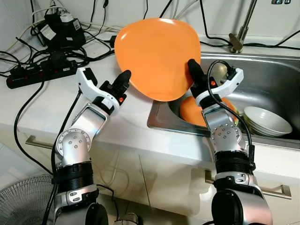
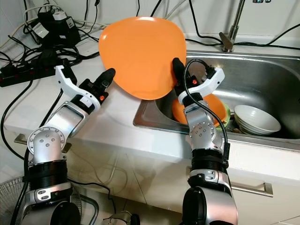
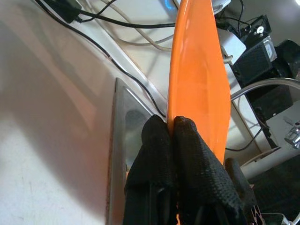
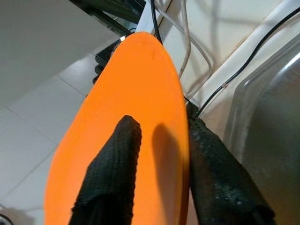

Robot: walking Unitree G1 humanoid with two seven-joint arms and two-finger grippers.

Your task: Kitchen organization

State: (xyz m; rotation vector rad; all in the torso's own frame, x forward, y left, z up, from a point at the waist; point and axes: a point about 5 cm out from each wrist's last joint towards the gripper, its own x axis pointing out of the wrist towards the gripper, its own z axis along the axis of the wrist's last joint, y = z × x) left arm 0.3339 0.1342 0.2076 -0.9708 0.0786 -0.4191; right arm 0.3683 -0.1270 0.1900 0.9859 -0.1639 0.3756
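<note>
A: Where is the orange plate point(image 1: 157, 56) now?

B: High in the middle of the frame, held nearly upright above the seam between the white tabletop point(image 1: 70, 101) and the sink point(image 1: 272, 89), its broad face turned toward the camera.

A: And the end effectors?

B: The right end effector point(image 1: 193, 70) is open around the plate's right rim, one finger point(image 4: 112, 168) held off the face, the other behind. The left end effector point(image 1: 123, 80) sits at the lower left rim; its fingers are closed on the edge, and the rim is pinched between them.

A: So which way does the coming move go?

B: Likely leftward. The tabletop lies on the plate's left, nearer the left arm; a second orange dish point(image 1: 192, 112) and a white bowl point(image 1: 267, 121) are in the sink at lower right.
</note>
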